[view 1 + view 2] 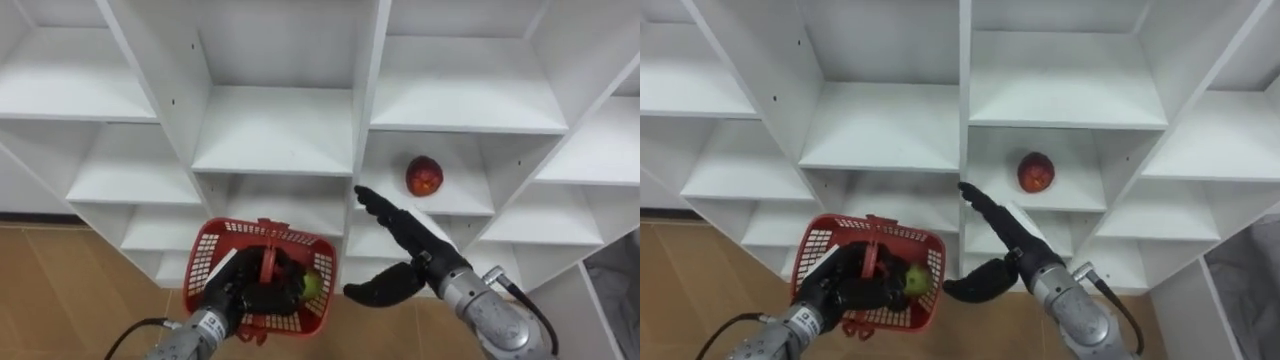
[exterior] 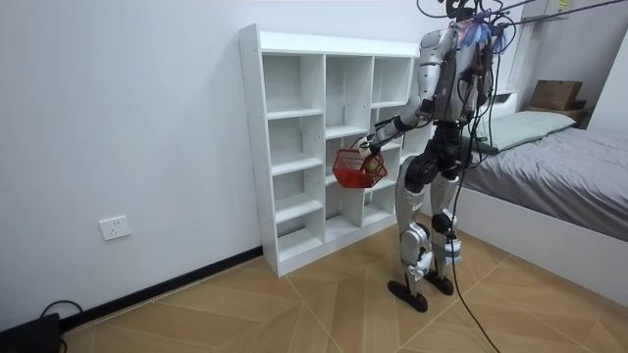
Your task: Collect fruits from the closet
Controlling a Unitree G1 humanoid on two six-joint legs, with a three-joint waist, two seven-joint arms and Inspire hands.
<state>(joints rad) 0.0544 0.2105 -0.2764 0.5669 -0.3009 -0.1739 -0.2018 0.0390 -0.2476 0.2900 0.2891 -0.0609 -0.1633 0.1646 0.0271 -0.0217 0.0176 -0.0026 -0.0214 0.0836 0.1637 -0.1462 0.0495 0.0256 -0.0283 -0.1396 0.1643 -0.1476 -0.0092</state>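
Left hand (image 1: pixel 238 288), at 7 o'clock in the eye view: fingers clamped round the handle of the red basket (image 1: pixel 210 250), held before the closet (image 1: pixel 280 130). Green fruit (image 1: pixel 312 285) lay in the basket, at its 3 o'clock side. Right hand (image 1: pixel 405 238): fingers straight, apart and empty. Red fruit (image 1: pixel 424 176) sat on a shelf (image 1: pixel 465 203) at 2 o'clock from the fingertips, untouched.

Risks: a nudge before the fingers closed could roll the fruit deeper or off the lip. The hand could clip the divider (image 1: pixel 368 100) at its 9 o'clock. A loose hold would drop the fruit to the floor (image 1: pixel 60 290), since the basket hung off at 8 o'clock.
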